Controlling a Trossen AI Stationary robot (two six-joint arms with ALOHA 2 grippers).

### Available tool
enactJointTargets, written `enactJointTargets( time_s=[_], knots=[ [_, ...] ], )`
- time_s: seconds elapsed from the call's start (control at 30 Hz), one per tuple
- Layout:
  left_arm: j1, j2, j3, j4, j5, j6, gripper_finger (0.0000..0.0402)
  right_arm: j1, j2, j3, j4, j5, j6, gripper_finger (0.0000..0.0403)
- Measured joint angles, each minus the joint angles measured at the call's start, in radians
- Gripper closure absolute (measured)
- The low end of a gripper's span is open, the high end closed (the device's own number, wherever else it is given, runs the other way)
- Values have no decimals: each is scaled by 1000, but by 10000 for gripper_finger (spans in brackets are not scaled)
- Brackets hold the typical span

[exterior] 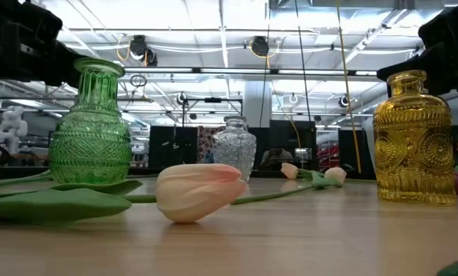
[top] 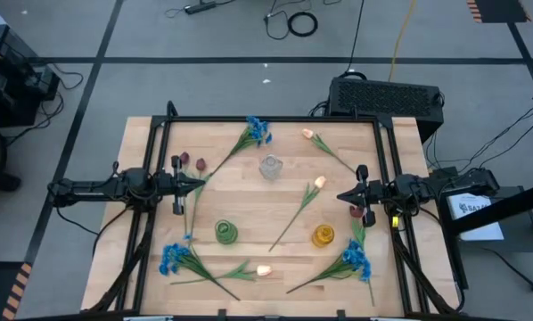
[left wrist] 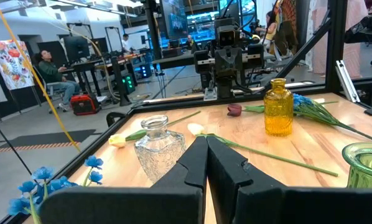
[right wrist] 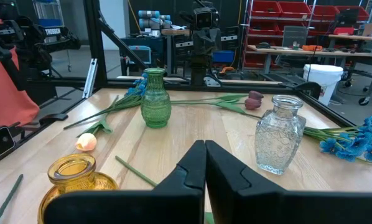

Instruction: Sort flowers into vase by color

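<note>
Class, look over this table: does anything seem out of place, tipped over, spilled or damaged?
Nothing looks damaged or spilled. The green vase, clear vase and yellow vase all stand upright and empty. The flowers lie scattered flat on the table, such as a blue cluster and a peach tulip, simply unsorted.

Both arms are matte black all over, built from slim tubes joined by chunkier blocks at the joints. The left claw [top: 198, 185] and the right claw [top: 342, 196] each end in two flat, angular black fingers that taper to a blunt wedge, pressed flush together with only a thin seam between them. Behind the fingers [left wrist: 201, 165] sits a wide black crossbar. Black cables trail from both arms towards the desk's outer edges. The right arm carries a small yellow mark on its wrist block. From across the desk, each arm's front looks boxy, with a camera housing on top.
</note>
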Motion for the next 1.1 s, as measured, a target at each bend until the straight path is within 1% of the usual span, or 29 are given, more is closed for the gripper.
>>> enactJointTargets(
  time_s=[1.1],
  knots=[
    [0, 0, 0, 0, 0, 0, 391, 0, 0, 0, 0, 1, 8, 403]
  ],
)
